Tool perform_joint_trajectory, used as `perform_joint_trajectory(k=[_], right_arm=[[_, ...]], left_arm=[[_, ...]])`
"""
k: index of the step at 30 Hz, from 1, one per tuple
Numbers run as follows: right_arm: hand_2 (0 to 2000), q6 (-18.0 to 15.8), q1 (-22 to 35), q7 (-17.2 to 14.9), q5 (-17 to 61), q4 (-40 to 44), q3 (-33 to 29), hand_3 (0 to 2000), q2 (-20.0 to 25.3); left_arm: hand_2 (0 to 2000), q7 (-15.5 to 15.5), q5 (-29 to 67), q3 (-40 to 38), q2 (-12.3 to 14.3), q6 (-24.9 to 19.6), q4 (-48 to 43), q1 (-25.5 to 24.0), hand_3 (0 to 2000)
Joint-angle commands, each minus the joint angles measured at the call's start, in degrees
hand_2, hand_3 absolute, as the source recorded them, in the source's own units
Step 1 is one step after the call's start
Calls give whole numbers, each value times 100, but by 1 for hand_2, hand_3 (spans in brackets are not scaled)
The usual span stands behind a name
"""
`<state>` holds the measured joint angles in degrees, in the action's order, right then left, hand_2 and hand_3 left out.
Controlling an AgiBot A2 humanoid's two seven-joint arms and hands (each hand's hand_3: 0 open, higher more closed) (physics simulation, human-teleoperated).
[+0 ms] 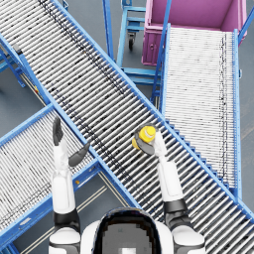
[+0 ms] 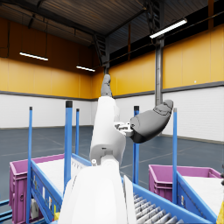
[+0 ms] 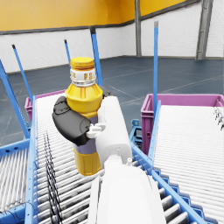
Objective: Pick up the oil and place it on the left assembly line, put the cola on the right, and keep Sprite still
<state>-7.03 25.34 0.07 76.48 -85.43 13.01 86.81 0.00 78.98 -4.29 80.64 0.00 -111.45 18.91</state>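
Trouble first. Carrying the oil (image 1: 147, 134) in the right hand (image 1: 142, 145), over the middle line (image 1: 99, 99), on the wrong side for a drop onto the left line (image 1: 25, 163). Means a long reach across, or a pass over to the left hand (image 1: 63, 146); either way, plenty of chance to lose it. Gripped around the middle only, going by the right wrist view, with the yellow cap well above the fingers (image 3: 65, 122) and the base below them. Looks top-heavy, likely to tip or twist in the grip on a quick swing. Could also clip the blue rail (image 1: 49, 99) between the two lines if carried too low. Set down tilted on rollers, probably topples and rolls. Let go early, and down onto the middle line instead, nowhere useful.

Now the hands. Right: wrapped snugly around the oil's body, thumb on one side and fingers on the other, keeping it upright. Lifted clear of the rollers, not just resting on them. Left: wide open, fingers spread, thumb well out, holding nothing, touching nothing, raised over the near edge of the left line.

No sign of cola or Sprite in any view. Off on the far side, the right line (image 1: 198, 89), running up to a pink bin (image 1: 198, 15).
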Motion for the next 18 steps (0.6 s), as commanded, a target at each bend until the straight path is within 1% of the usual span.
perform_joint_trajectory(k=[1, 2, 3, 6, 9, 11, 13, 14, 18], right_arm=[[2000, -66, 914, -4, 0, -626, -14, 2000, 204], [2000, -122, 1782, -7, 0, -678, 1766, 2000, -1463], [2000, -169, 1287, 7, -6, -678, 318, 2000, 37], [2000, -294, 1425, -14, 0, -974, 614, 2000, 166], [2000, -368, 1454, -12, -1, -1185, 851, 2000, 282], [2000, -390, 1398, -8, -1, -1225, 1002, 2000, 249], [2000, -401, 1259, -8, -1, -1256, 1372, 2000, 190], [2000, -414, 1207, -10, -1, -1256, 1439, 2000, 170], [2000, -434, 943, -14, 0, -1414, 1855, 2000, 32]], left_arm=[[0, 0, 0, 310, 2, 0, -211, -223, 0], [0, 0, 0, 464, -8, 0, -196, -299, 0], [0, 0, 0, 697, -24, 0, -178, -361, 0], [0, 0, 0, 1197, -19, 0, -74, -373, 0], [0, 0, 764, 1653, 60, 0, 110, -286, 0], [0, 0, 1278, 1842, 151, 0, 186, -184, 0], [0, 0, 1792, 2002, 244, 0, 267, -87, 0], [0, 0, 1978, 2052, 277, 0, 273, -58, 0], [0, 0, 2323, 2260, 433, 0, 473, 96, 0]])
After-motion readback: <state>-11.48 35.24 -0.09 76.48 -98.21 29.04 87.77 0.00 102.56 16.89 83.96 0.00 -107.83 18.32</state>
